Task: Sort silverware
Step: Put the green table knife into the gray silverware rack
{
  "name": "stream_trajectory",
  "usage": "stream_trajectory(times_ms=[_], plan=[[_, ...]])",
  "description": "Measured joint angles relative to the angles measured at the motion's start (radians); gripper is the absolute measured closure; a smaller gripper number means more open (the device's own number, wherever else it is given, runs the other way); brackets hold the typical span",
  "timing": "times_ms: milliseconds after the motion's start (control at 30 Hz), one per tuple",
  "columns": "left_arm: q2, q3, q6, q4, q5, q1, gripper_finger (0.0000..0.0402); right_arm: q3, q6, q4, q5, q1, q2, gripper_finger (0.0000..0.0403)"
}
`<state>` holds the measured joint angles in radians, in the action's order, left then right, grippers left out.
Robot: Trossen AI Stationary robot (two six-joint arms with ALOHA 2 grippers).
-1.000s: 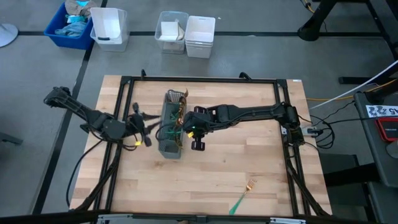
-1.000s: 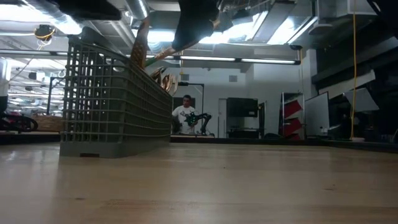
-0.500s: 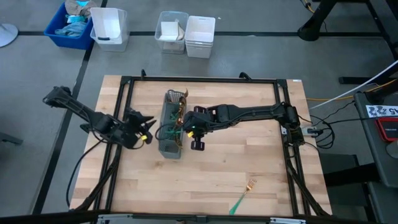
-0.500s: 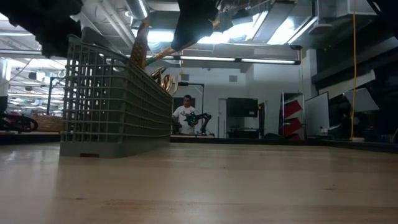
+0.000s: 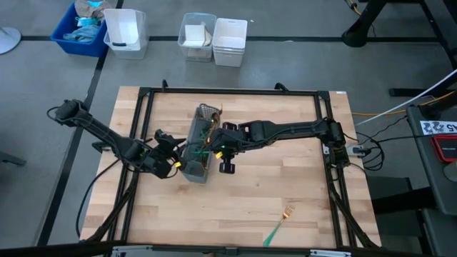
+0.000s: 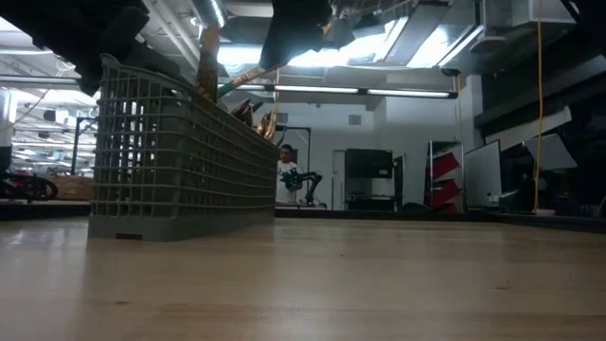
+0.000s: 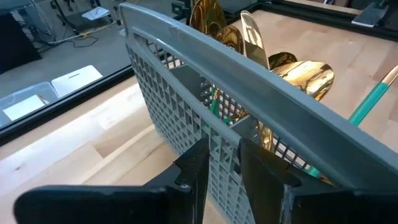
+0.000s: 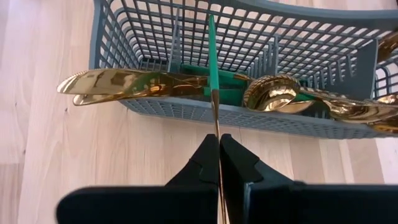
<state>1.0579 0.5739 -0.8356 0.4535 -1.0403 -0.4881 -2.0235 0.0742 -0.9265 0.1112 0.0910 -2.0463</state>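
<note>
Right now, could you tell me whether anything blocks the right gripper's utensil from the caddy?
Nothing visible does: the right gripper, shut on the utensil, holds its handle pointing into the open caddy.

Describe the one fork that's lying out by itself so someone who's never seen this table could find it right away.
Start at the wooden table and find the grey mesh caddy near its middle, where the rest of the silverware is packed. Go from there to the table's near right part: the fork lies flat on bare wood, alone. Its gold tines and slim teal-green handle match the others, but nothing touches it.
</note>
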Motion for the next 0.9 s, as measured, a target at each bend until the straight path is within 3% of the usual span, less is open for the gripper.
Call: stream_trajectory(times_ms=[900], plan=[[0.008, -0.004, 0.058, -0.104, 0.055, -0.002, 0.0314, -0.002, 0.052, -0.137, -0.052, 0.000, -0.001, 0.0400]])
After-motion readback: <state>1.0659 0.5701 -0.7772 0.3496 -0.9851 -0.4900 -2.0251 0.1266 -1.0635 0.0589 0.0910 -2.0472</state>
